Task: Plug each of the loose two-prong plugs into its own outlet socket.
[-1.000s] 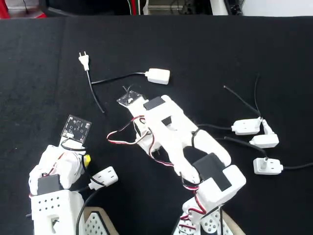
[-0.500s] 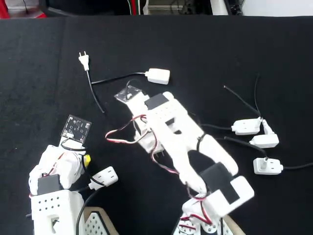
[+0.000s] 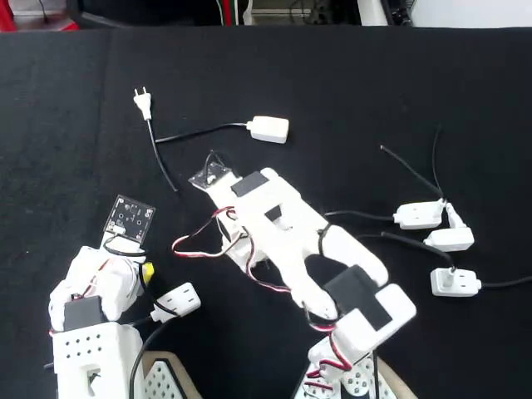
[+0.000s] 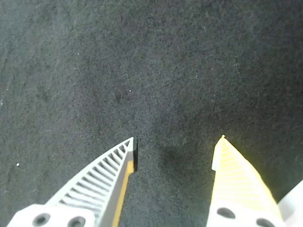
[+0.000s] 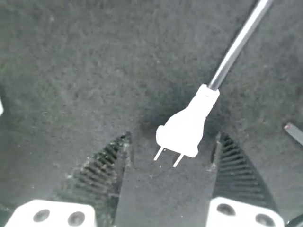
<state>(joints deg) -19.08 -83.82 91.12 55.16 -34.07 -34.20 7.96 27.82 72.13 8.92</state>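
A white two-prong plug [image 5: 189, 127] lies on the black cloth with its prongs toward the camera and its cable running away. My right gripper [image 5: 173, 138] is open and low over it, one finger on each side of the plug. From above, the right gripper [image 3: 209, 173] sits just below a white socket [image 3: 268, 129] on a black cable. Another white plug [image 3: 141, 101] lies at the far left. My left gripper [image 4: 177, 142] is open over bare cloth, and the left arm [image 3: 96, 283] stands at the near left, beside a white socket [image 3: 179, 299].
Three white sockets [image 3: 420, 214] [image 3: 449, 239] [image 3: 453, 283] with black cables cluster at the right, with loose cable ends [image 3: 382, 148] behind them. The black cloth [image 3: 349, 83] covers the table; its far half is open.
The right arm has opened its gripper. The left arm has stayed still.
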